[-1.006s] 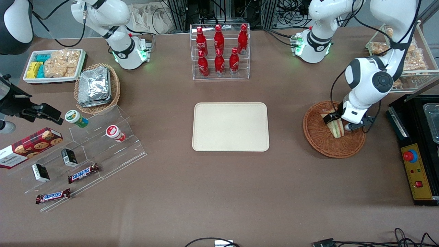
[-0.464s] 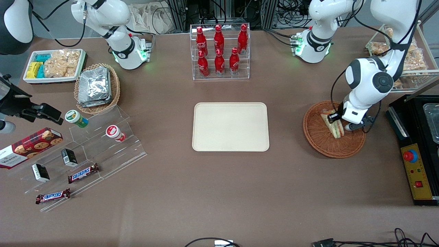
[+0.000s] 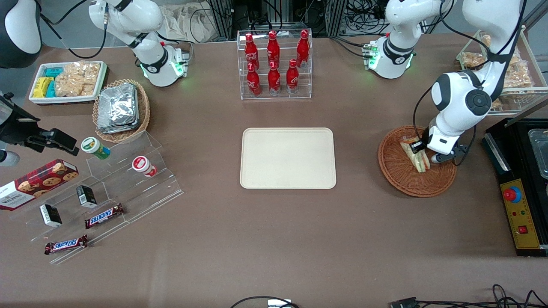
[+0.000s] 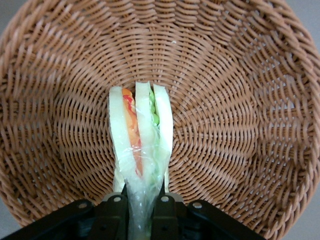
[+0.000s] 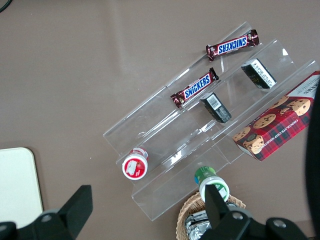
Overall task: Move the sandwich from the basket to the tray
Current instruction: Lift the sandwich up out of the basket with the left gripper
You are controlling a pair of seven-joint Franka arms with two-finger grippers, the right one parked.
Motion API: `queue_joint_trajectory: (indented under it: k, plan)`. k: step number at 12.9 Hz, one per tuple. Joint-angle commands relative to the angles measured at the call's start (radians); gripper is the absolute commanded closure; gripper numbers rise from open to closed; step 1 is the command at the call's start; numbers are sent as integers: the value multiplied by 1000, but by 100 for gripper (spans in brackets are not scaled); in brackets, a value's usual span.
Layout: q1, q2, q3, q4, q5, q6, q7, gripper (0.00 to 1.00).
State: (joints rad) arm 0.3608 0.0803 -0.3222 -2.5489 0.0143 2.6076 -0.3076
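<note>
The left arm's gripper (image 4: 139, 207) has its fingers closed on the plastic-wrapped tip of the triangular white-bread sandwich (image 4: 140, 137) inside the round reddish-brown wicker basket (image 3: 400, 171) near the table's working-arm edge, so the slick wrap could slip free or the layers splay during the carry to the flat cream rectangular tray (image 3: 287, 158).

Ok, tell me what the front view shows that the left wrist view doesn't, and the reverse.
Of the two, only the front view shows the tray, bare, lying toward the parked arm's end from the basket, and the cola bottles in their clear rack. Only the left wrist view shows the gripper shut on the wrapped edge of the sandwich, plus the three bread slices with red and green filling. Both show the sandwich inside the basket, with the gripper at it.
</note>
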Motion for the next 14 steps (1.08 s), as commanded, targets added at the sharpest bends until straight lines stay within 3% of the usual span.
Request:
queue_joint_trajectory:
  k: [1, 4, 6, 9, 12, 14]
  plan:
    - [4, -95, 2, 40, 9, -137, -5, 100]
    - [-3, -119, -5, 290, 7, -485, -28, 100]
    - [-10, -61, -14, 555, 7, -766, -47, 100]
    - [-13, 51, -67, 893, 6, -1013, -122, 100]
    - [-67, 84, -118, 998, 7, -1101, -264, 100]
    - [-178, 96, -120, 995, 9, -1097, -397, 100]
